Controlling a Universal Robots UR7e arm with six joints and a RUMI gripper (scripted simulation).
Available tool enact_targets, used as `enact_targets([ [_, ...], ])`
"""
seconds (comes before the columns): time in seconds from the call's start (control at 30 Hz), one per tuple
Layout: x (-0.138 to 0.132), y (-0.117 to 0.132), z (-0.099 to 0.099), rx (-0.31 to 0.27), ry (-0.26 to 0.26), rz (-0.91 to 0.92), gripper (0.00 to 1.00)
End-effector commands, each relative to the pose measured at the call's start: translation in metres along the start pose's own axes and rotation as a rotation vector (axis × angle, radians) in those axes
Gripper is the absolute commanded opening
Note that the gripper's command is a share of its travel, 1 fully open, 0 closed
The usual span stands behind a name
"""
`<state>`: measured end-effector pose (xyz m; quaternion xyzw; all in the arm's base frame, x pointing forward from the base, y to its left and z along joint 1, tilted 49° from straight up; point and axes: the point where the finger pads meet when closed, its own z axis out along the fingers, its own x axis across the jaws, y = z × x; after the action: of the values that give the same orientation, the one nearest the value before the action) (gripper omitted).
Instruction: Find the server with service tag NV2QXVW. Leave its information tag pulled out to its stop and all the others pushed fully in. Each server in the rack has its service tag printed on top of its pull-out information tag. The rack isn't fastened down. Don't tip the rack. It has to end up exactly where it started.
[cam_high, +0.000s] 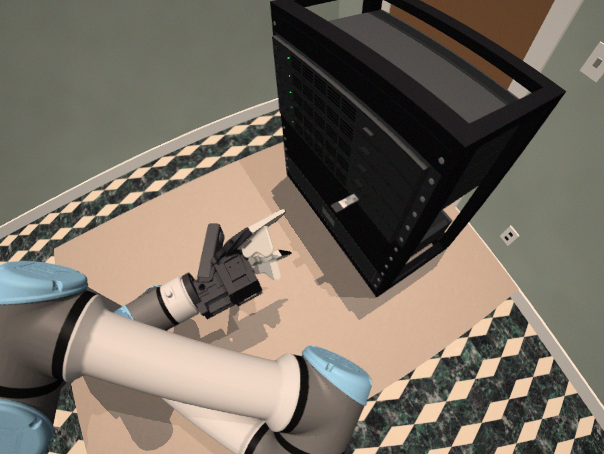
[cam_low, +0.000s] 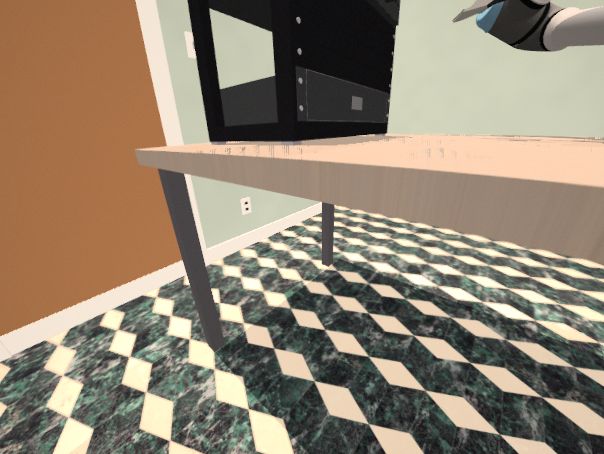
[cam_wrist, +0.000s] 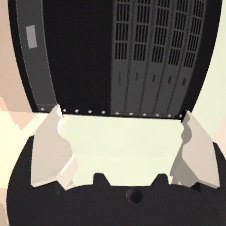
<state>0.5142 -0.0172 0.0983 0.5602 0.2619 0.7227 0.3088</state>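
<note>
The black rack (cam_high: 425, 100) (cam_low: 286, 60) (cam_wrist: 82, 60) stands upright on the table (cam_high: 400, 325) (cam_low: 400, 185). Several servers with vented fronts are stacked in it; in the wrist view they run side by side. A pale, brightly lit information tag (cam_high: 345, 202) sticks out at the lowest server in the top view. Above it the upper tags, such as the top one (cam_high: 368, 131), show only as small dim tabs; how far each is out is unclear. No tag print is readable. My gripper (cam_high: 287, 232) (cam_wrist: 123, 107) is open and empty, in front of the rack and apart from it.
A dark panel with a small grey label (cam_low: 357, 103) (cam_wrist: 31, 36) closes the rack's bottom front. The arm (cam_high: 180, 367) reaches over the table's near side. A green wall (cam_high: 125, 60) is behind the table, and a brown door (cam_low: 75, 150) is beside the rack.
</note>
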Motion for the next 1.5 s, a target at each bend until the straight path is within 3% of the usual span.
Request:
enact_targets([
  [0.0, 0.0002, 0.0004, -0.0006, 0.000, -0.002, 0.001, 1.00],
  [1.47, 0.0035, 0.0018, -0.0009, -0.005, 0.006, -0.010, 1.00],
])
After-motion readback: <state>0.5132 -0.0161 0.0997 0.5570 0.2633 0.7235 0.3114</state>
